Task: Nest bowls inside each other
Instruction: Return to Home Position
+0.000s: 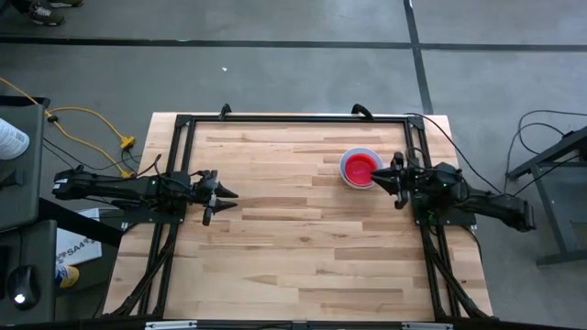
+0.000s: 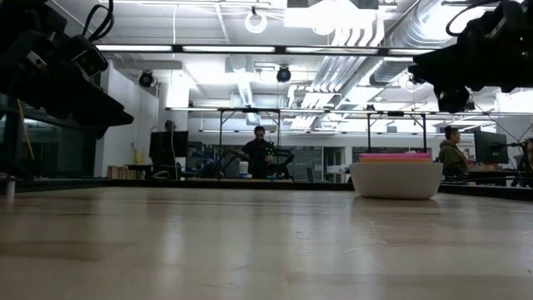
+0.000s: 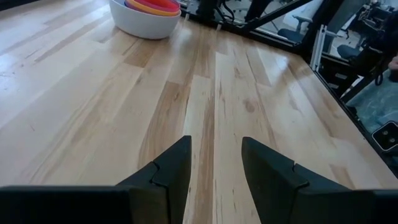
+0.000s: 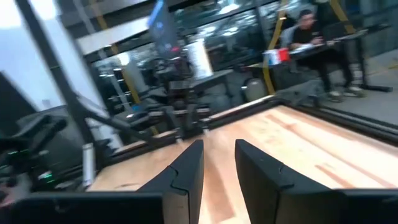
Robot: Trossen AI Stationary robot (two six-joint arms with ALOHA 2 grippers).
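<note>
The bowls [image 1: 359, 169] stand nested in one stack at the table's far right, a white bowl outermost and a red one showing inside from above. In the low view the stack [image 2: 396, 179] rests on its white base on the wood, with coloured rims above the white rim. The left wrist view shows the stack [image 3: 146, 15] far ahead. My left gripper [image 1: 229, 194] waits open at the table's left side [image 3: 216, 163], nothing between its fingers. My right gripper [image 1: 378, 180] hangs open just beside the stack, raised above the table [image 4: 219, 160], and holds nothing.
A black metal frame [image 1: 293, 119] runs along the table's edges. Bare wood [image 1: 303, 238] fills the middle and near part of the table. Beyond the far edge people [image 2: 260, 154] are at work in the room. Yellow cable [image 1: 87, 119] lies off the table's left.
</note>
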